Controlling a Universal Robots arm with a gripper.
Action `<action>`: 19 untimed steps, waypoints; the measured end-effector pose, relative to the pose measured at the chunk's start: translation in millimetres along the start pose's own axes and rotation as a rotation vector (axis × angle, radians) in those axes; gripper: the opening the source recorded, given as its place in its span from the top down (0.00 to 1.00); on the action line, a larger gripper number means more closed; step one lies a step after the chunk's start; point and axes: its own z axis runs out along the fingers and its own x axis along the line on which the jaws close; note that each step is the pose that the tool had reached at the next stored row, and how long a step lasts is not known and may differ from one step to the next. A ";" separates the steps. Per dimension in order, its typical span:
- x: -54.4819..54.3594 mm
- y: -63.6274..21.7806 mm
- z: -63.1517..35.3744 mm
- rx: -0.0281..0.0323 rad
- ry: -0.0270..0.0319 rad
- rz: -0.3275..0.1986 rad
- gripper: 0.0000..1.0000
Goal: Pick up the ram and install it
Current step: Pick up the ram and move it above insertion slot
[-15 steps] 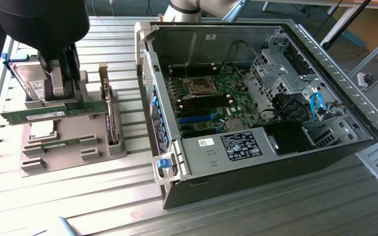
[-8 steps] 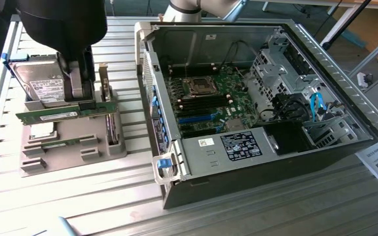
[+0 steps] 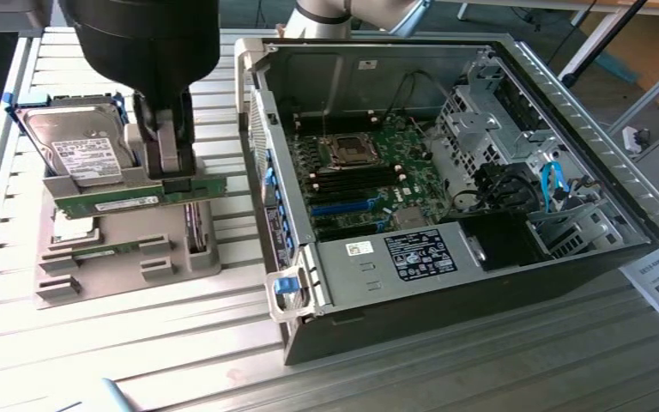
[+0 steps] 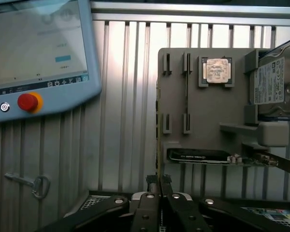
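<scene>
Exterior view: the claw (image 3: 175, 182) is clamped on the ram (image 3: 112, 204), which it holds over the tray (image 3: 123, 270) in front of the drive (image 3: 78, 146). The ram's long axis runs from the exterior view's left to its right, almost level, with the broad face toward the camera. Its right end is near the open case's rim (image 3: 256, 129). Bare slats (image 3: 135, 335) lie in front.

Wrist view: the ram (image 4: 157, 140) appears edge-on as a thin line running straight out from the claw (image 4: 159, 182) along the tray's edge (image 4: 160, 96). Open slats separate it from the pendant (image 4: 38, 58).
</scene>
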 end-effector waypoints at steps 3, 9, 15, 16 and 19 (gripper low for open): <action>1.6 -8.1 -0.3 -0.0004 0.0000 0.000 0.88; 4.6 -23.5 -0.7 -0.0012 0.0000 0.000 0.88; 7.4 -40.5 -1.2 -0.0016 -0.0001 0.000 0.88; 7.9 -42.9 -1.2 -0.0016 -0.0001 0.000 0.88; 9.2 -49.8 -1.4 -0.0018 -0.0001 0.000 0.88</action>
